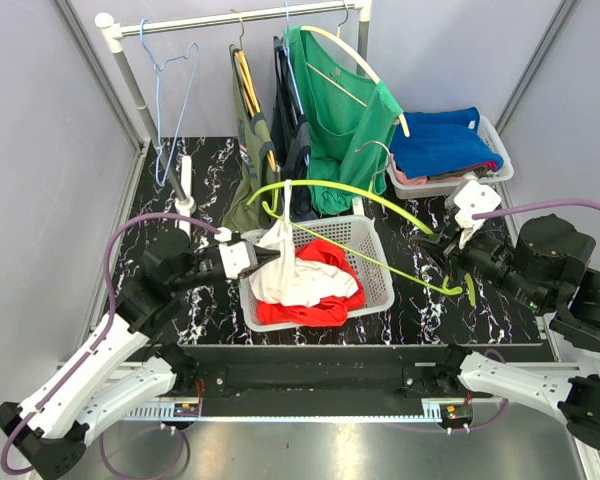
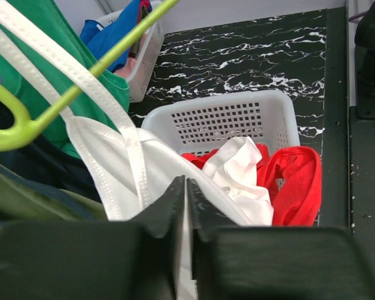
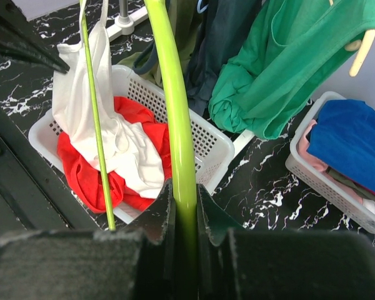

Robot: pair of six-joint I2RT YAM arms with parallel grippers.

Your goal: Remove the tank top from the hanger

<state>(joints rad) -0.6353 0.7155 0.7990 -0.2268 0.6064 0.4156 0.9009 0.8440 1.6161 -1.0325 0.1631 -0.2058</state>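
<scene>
Whole hanger (image 1: 330, 183) only from above

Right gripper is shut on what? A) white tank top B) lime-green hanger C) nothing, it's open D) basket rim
B: in the right wrist view, the right gripper is closed around the lime-green hanger. The white tank top is pinched by the left gripper instead.
</scene>
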